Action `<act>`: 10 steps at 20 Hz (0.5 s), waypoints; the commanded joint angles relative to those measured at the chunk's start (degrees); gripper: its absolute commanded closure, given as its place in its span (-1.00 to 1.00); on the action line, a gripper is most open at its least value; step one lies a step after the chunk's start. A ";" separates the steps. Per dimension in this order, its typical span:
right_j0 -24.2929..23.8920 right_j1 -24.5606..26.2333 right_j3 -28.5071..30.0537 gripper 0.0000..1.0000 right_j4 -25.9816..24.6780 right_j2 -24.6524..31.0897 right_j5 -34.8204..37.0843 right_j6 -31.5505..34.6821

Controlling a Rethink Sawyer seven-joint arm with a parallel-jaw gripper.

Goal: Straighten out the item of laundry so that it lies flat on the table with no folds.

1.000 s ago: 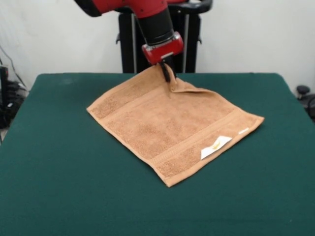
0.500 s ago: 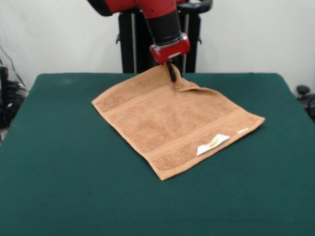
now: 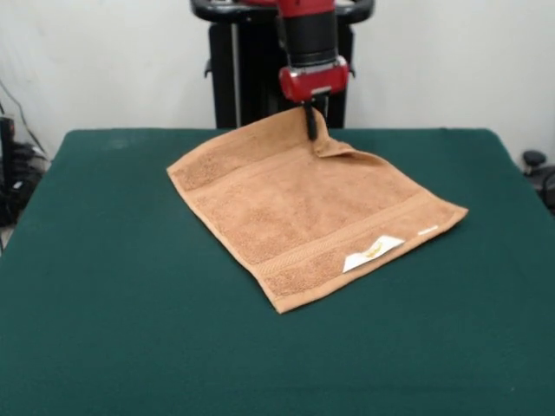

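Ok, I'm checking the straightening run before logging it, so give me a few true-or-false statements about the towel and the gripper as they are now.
1. The gripper holds the towel at its far corner. True.
2. The towel lies fully flat. False: the far corner is lifted and creased beside the gripper.
3. A white label sits near the towel's near right edge. True.
4. The towel hangs over the table edge. False: it lies wholly on the green top.
5. The gripper hangs clear above the towel. False: it is down at the cloth.

No text can be read anywhere in the frame. A white label (image 3: pixel 373 252) is sewn on the towel (image 3: pixel 303 208) at lower right of centre, but its yellowish mark is too small to be made out.
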 commanded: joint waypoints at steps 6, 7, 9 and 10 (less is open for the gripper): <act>20.65 11.27 -4.06 1.00 24.86 -22.44 -14.28 2.80; 21.89 12.75 -4.22 1.00 26.86 -23.46 -15.47 2.62; 23.91 15.71 -4.39 1.00 30.66 -24.72 -17.92 3.09; 24.60 17.10 -4.45 1.00 32.19 -25.03 -19.24 3.51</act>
